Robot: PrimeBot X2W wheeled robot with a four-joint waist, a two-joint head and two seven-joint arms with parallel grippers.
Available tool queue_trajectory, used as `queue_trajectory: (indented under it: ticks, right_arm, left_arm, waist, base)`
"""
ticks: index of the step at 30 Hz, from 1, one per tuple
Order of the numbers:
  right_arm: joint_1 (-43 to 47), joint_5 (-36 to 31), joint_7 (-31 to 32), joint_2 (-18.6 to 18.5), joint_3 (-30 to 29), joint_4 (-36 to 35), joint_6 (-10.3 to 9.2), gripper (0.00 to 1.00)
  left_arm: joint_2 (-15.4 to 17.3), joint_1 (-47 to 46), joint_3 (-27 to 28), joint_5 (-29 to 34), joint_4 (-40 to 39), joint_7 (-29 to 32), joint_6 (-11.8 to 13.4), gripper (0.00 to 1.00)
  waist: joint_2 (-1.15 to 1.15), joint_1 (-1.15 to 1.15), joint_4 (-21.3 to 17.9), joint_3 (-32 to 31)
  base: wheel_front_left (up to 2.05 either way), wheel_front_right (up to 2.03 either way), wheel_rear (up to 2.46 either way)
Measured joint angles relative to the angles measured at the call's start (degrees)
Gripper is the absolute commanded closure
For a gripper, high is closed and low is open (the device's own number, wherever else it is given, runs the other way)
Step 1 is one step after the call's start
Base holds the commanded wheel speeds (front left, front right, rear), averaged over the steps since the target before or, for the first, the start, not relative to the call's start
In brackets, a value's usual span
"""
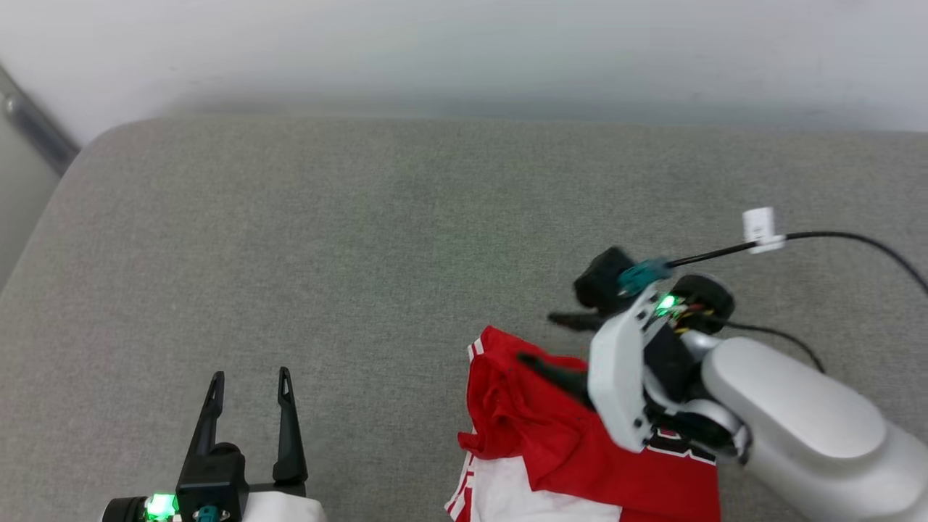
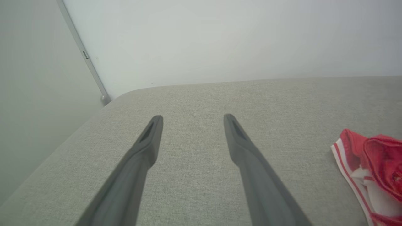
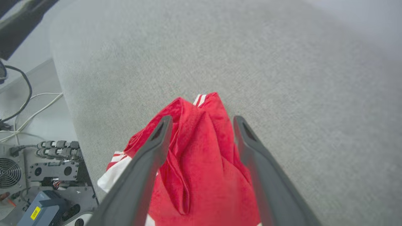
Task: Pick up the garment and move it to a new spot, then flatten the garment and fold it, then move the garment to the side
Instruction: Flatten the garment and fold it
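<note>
Grey padded surface (image 1: 362, 254): garment (image 1: 536, 428) crumpled just beneath right gripper (image 1: 540, 338), jaws spread, gripping nothing. Idle left gripper (image 1: 250, 377) likewise agape, garment well to its right. Advised: pinch one hem, not the bunch.

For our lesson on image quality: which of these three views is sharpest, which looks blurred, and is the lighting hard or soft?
Left wrist view: sharpest, left claw and cushion weave crisp. Right wrist view: blurred, right claw edges and red jersey smeared. Head view: soft even light, no hard shadows.
</note>
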Motion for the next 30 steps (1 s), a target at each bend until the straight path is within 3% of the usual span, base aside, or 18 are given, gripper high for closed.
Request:
queue_trajectory:
  ticks: [5, 11, 17, 18, 19, 24, 30]
  right_arm:
    - [1.9, -5.2, -11.5, -3.4, -7.8, -1.4, 0.0, 0.0]
    - [10.4, -15.2, -25.6, -2.8, -22.1, 0.3, 0.0, 0.0]
    - [20.7, -25.7, -35.0, 2.1, -36.1, 0.5, 0.0, 0.0]
    - [20.7, -25.7, -35.0, 2.1, -36.1, 0.5, 0.0, 0.0]
    - [24.2, -28.0, -36.2, 4.3, -40.3, -0.4, 0.0, 0.0]
    - [30.7, -32.5, -37.0, 8.3, -46.5, -3.2, 0.0, 0.0]
    - [41.9, -38.2, -37.1, 16.5, -55.9, -13.2, 0.0, 0.0]
  left_arm:
    - [0.1, 1.2, 0.3, 0.2, -0.1, 0.0, 0.0, 0.0]
    - [0.4, 2.2, 0.6, 0.3, -0.3, 0.0, 0.0, 0.0]
    - [0.5, 3.1, 0.6, 0.4, -0.4, -0.1, 0.0, 0.0]
    - [0.5, 3.1, 0.6, 0.4, -0.4, -0.1, 0.0, 0.0]
    - [0.6, 3.1, 0.6, 0.4, -0.5, -0.1, 0.0, 0.0]
    - [0.6, 3.3, 0.6, 0.4, -0.7, -0.1, 0.0, 0.0]
    - [0.7, 4.2, 0.9, 0.2, -1.0, -0.1, -0.2, 0.0]
  waist:
    - [0.0, 0.0, -1.5, -1.6]
    - [0.0, 0.0, -3.2, -2.9]
    - [0.0, 0.0, -4.6, -3.8]
    - [0.0, 0.0, -4.6, -3.8]
    - [0.0, 0.0, -5.0, -4.0]
    - [0.0, 0.0, -5.6, -4.2]
    - [0.0, 0.0, -5.8, -4.7]
  base:
    - [0.0, 0.0, 0.0]
    - [0.0, 0.0, 0.0]
    - [0.0, 0.0, 0.0]
    - [0.0, 0.0, 0.0]
    - [0.0, 0.0, 0.0]
    - [0.0, 0.0, 0.0]
    - [0.0, 0.0, 0.0]
